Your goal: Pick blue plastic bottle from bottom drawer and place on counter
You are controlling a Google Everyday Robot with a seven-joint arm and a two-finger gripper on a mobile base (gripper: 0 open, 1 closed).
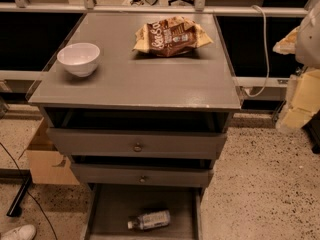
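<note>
The blue plastic bottle lies on its side on the floor of the bottom drawer, which is pulled out; its white cap points left. The counter is the grey top of the cabinet above. My gripper shows only as pale yellowish and white parts at the right edge of the view. It hangs beside the cabinet, higher than the counter, far up and to the right of the bottle.
A white bowl stands at the counter's left. A brown snack bag lies at its back. Two upper drawers with round knobs stand slightly open. A cardboard box sits left of the cabinet, and a white cable hangs at the right.
</note>
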